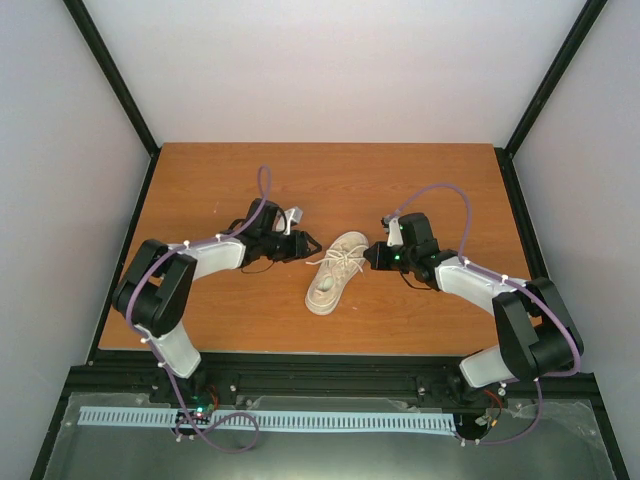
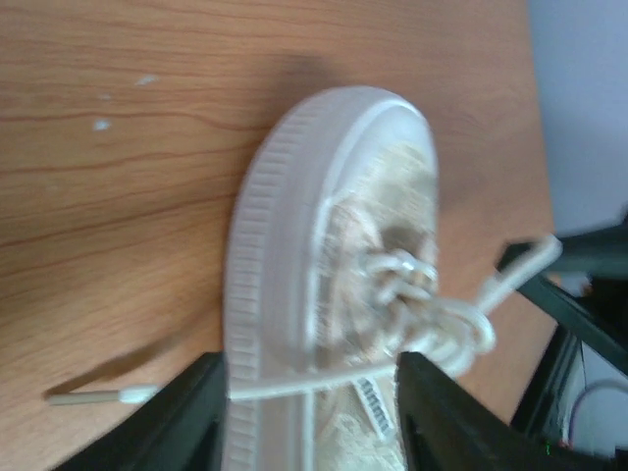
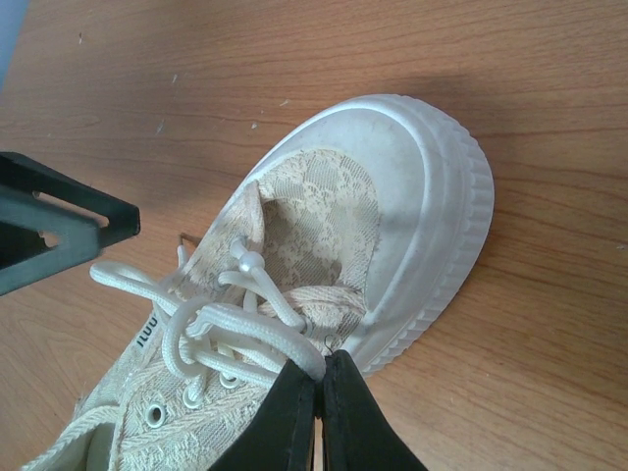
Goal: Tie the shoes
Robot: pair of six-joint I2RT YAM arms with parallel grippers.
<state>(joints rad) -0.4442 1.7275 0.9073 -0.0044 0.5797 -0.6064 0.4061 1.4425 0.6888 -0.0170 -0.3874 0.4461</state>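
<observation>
lace point(image 3: 250, 326) tight between right fingers point(image 3: 283, 427), clear only in right wrist view

My gripper point(image 3: 321, 365) sits at the bottom of the view, its dark fingers point(image 3: 285, 422) pressed together on a strand of the white laces point(image 3: 221, 329), just beside the rubber toe cap. The cream sneaker point(image 3: 392, 196) lies on the wooden table point(image 3: 294, 59), toe pointing up and right. Loose loops spread left, near the left gripper point(image 3: 69, 221) at the frame's edge.

Wood-grain table point(image 1: 400, 170); pale walls point(image 1: 340, 60); black corner posts point(image 1: 110, 70).
</observation>
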